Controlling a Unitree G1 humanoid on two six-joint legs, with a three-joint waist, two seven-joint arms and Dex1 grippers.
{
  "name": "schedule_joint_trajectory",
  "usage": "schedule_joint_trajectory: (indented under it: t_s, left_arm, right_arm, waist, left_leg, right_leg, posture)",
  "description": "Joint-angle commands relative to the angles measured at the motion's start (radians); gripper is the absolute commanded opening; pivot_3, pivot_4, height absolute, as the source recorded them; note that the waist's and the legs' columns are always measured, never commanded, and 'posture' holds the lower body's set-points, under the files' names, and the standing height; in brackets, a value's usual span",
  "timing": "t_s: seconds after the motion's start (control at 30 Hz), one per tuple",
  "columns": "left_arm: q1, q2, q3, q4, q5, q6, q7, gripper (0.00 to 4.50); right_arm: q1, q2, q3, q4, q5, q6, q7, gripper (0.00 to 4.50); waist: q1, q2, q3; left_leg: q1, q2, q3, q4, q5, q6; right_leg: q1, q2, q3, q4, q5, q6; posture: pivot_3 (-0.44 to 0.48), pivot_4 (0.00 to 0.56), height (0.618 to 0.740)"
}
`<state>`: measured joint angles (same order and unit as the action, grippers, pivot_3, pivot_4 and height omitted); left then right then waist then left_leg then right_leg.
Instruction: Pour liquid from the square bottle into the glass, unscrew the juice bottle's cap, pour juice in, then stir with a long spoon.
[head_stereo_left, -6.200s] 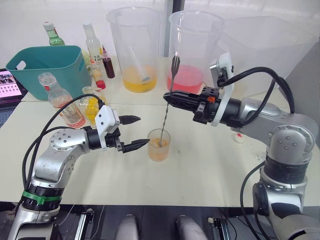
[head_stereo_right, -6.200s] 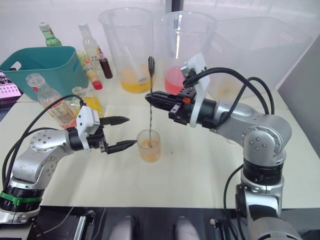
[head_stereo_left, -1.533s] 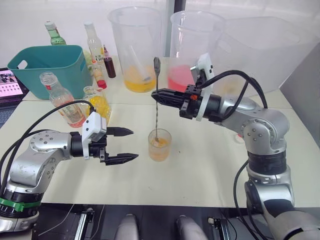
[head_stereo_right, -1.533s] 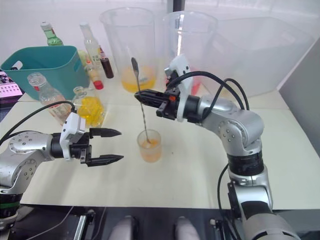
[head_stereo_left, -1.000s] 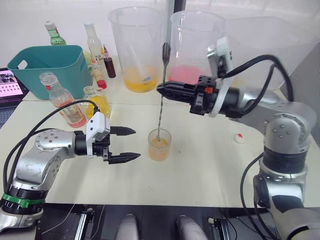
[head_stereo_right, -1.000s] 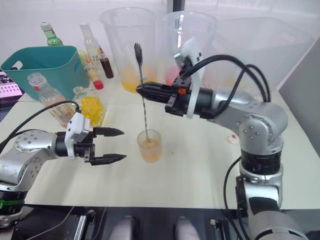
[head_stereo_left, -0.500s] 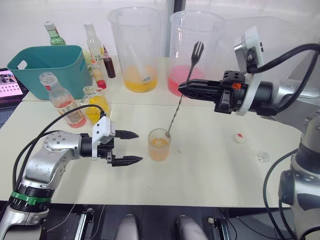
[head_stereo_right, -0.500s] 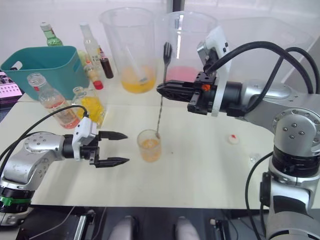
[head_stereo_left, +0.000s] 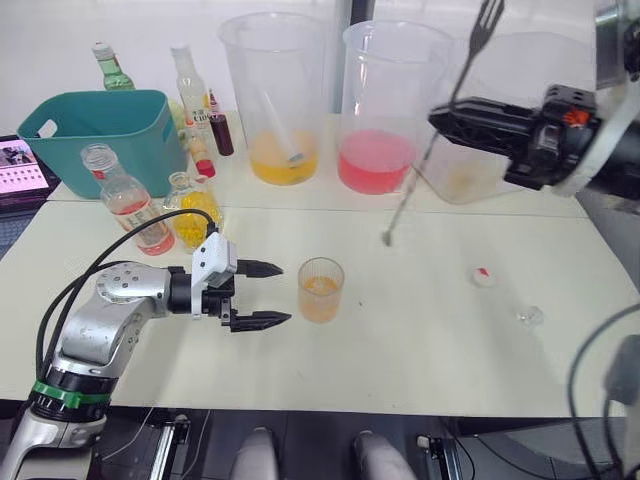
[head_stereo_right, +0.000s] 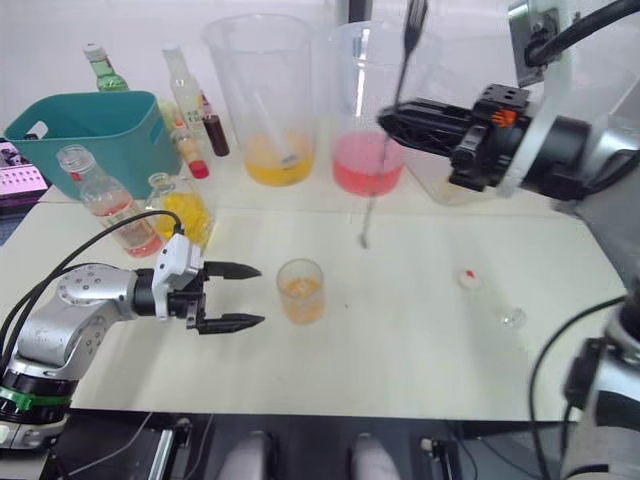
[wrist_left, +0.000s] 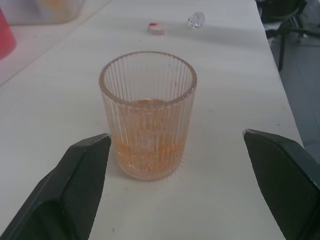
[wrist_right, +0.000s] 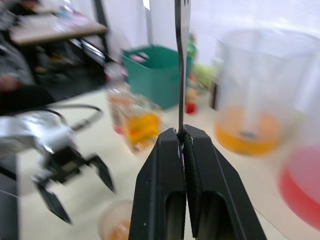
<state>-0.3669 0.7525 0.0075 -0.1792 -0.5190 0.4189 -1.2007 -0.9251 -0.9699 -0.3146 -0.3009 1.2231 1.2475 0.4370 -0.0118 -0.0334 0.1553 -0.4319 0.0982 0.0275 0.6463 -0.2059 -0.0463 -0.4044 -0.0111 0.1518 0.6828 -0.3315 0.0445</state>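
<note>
Cream-white tabletop (head_stereo_left: 420, 340) runs under both arms, with a pale wall and window behind it. On the right, the right gripper (head_stereo_right: 388, 122) has its two black fingers (wrist_right: 167, 165) pressed together on the long spoon (head_stereo_left: 432, 150), which hangs in the air, tilted, its forked end up above the gripper and its small bowl down, clear of the table and well to the right of the glass (head_stereo_left: 321, 290). On the left, the left gripper (head_stereo_left: 268, 294) hovers low over the table with its fingers spread wide, empty, the tips pointing at the glass from just beside it; in the left wrist view the ribbed glass stands upright between the two open fingers without touching either, holding a shallow layer of orange liquid. Beyond the glass, toward the right side of the table, lie the juice bottle's cap (head_stereo_left: 484, 276), white with a red mark, and near it a small clear object (head_stereo_left: 530, 316) that may be a stopper, though it is too small to tell. Behind the left arm stand the square bottle (head_stereo_left: 190, 207) with yellow liquid and, just to its left, the juice bottle (head_stereo_left: 122, 200), open at the neck, with pink-red liquid low inside. Further back sit a teal basket (head_stereo_left: 100, 135), a green-tinted bottle (head_stereo_left: 108, 68), a tall slim clear bottle (head_stereo_left: 190, 88), a small dark-red bottle (head_stereo_left: 218, 128), and two big clear measuring jugs: one with yellow liquid (head_stereo_left: 275, 100) and a white stirrer, one with pink liquid (head_stereo_left: 385, 105).
</note>
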Motion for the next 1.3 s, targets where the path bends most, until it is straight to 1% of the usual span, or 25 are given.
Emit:
schedule_joint_trajectory:
  t_s: [0.03,0.07,0.13,0.23,0.37,0.47,0.63,0.73,0.87,0.97,1.07,1.1,1.17,1.3]
  left_arm:
    - [0.01,-0.002,0.069,-0.049,-0.072,0.021,0.011,4.47]
    - [0.012,-0.003,0.085,-0.053,-0.094,0.04,0.023,4.47]
    - [0.016,-0.002,0.118,-0.061,-0.129,0.073,0.045,4.47]
    - [0.022,0.006,0.132,-0.072,-0.143,0.087,0.054,4.47]
    - [0.051,0.016,0.134,-0.09,-0.104,0.078,0.09,4.47]
    - [0.074,0.021,0.144,-0.113,-0.115,0.082,0.099,4.47]
    - [0.108,0.032,0.174,-0.156,-0.139,0.109,0.133,4.47]
    - [0.123,0.033,0.188,-0.173,-0.148,0.118,0.149,4.47]
    - [0.176,0.039,0.225,-0.228,-0.161,0.133,0.184,4.47]
    - [0.212,0.049,0.244,-0.256,-0.164,0.138,0.197,4.47]
    - [0.23,0.055,0.255,-0.269,-0.171,0.14,0.212,4.47]
    - [0.234,0.056,0.258,-0.271,-0.174,0.14,0.214,4.5]
    - [0.242,0.059,0.264,-0.276,-0.177,0.142,0.215,4.5]
    - [0.251,0.065,0.278,-0.262,-0.176,0.139,0.206,4.5]
  right_arm:
    - [-0.017,-0.078,0.03,0.102,0.028,0.144,0.019,0.0]
    - [-0.033,-0.116,0.089,0.156,0.022,0.226,0.07,0.0]
    - [-0.08,-0.119,0.145,0.297,-0.01,0.337,0.052,0.0]
    - [-0.119,-0.124,0.212,0.389,-0.039,0.367,0.046,0.0]
    - [-0.097,-0.058,0.325,0.542,-0.134,0.367,-0.011,0.0]
    - [-0.088,-0.029,0.395,0.56,-0.216,0.367,0.014,0.0]
    - [-0.086,0.052,0.475,0.668,-0.364,0.322,0.067,0.0]
    - [-0.093,0.096,0.499,0.729,-0.441,0.289,0.094,0.0]
    - [-0.106,0.192,0.535,0.845,-0.562,0.195,0.121,0.0]
    - [-0.116,0.225,0.541,0.899,-0.626,0.155,0.148,0.0]
    - [-0.126,0.23,0.553,0.91,-0.671,0.145,0.196,0.0]
    - [-0.129,0.231,0.555,0.911,-0.683,0.144,0.209,0.67]
    - [-0.14,0.223,0.555,0.905,-0.702,0.146,0.233,1.33]
    - [-0.177,0.156,0.537,0.826,-0.698,0.189,0.308,2.7]
  waist:
    - [-0.003,0.0,0.0]
    - [-0.006,0.001,0.0]
    - [-0.009,0.001,0.0]
    - [-0.008,0.001,0.0]
    - [-0.006,0.001,0.0]
    - [-0.004,0.002,0.001]
    - [-0.003,0.002,0.001]
    - [-0.003,0.002,0.001]
    - [-0.005,0.002,0.001]
    - [-0.005,0.002,0.001]
    - [-0.004,0.002,0.001]
    - [-0.004,0.002,0.001]
    - [-0.004,0.002,0.001]
    - [0.0,0.003,0.002]
  left_leg:
    - [0.0,0.0,0.0,0.0,0.0,0.0]
    - [0.0,0.0,0.001,0.0,0.0,0.0]
    - [0.001,0.0,0.001,-0.001,0.0,0.0]
    - [0.001,0.0,0.001,0.0,0.0,0.0]
    - [0.001,0.0,0.001,0.0,0.0,0.0]
    - [0.0,0.0,0.001,-0.001,0.0,0.0]
    - [0.0,0.0,0.002,-0.001,0.0,0.0]
    - [0.0,0.0,0.002,-0.001,0.0,0.0]
    - [0.0,0.0,0.002,0.0,0.0,0.0]
    - [0.0,0.0,0.002,-0.001,0.0,0.0]
    - [0.001,0.0,0.002,0.0,0.0,0.0]
    - [0.001,0.0,0.002,0.0,0.0,0.0]
    - [0.001,0.0,0.002,0.0,0.0,0.0]
    - [0.0,0.0,0.002,-0.001,0.0,0.0]
  right_leg:
    - [0.0,0.0,0.001,0.0,0.0,0.0]
    - [0.0,0.0,0.001,0.0,0.0,0.0]
    - [0.0,0.0,0.001,0.0,0.0,0.0]
    - [0.0,0.0,0.002,-0.001,0.0,0.0]
    - [0.0,0.0,0.001,-0.001,0.0,0.0]
    - [-0.001,0.0,0.002,-0.001,0.0,0.0]
    - [-0.002,0.0,0.001,-0.001,0.0,0.0]
    - [-0.001,0.0,0.001,-0.001,0.0,0.0]
    - [-0.001,0.0,0.001,-0.001,0.0,0.0]
    - [-0.002,0.0,0.001,0.0,0.0,0.0]
    - [-0.001,0.0,0.001,-0.001,0.0,0.0]
    - [-0.001,0.0,0.001,-0.001,0.0,0.0]
    - [-0.001,0.0,0.001,0.0,0.0,0.0]
    - [-0.001,0.0,0.001,0.0,0.0,0.0]
  posture:
    - [0.0,0.15,0.719]
    - [0.0,0.15,0.719]
    - [0.0,0.15,0.719]
    - [0.0,0.15,0.719]
    - [0.0,0.15,0.719]
    - [0.0,0.15,0.719]
    - [0.0,0.15,0.719]
    - [0.0,0.15,0.719]
    - [0.0,0.15,0.719]
    - [0.0,0.15,0.719]
    - [0.0,0.15,0.719]
    - [0.0,0.15,0.719]
    - [0.0,0.15,0.719]
    - [0.0,0.15,0.719]
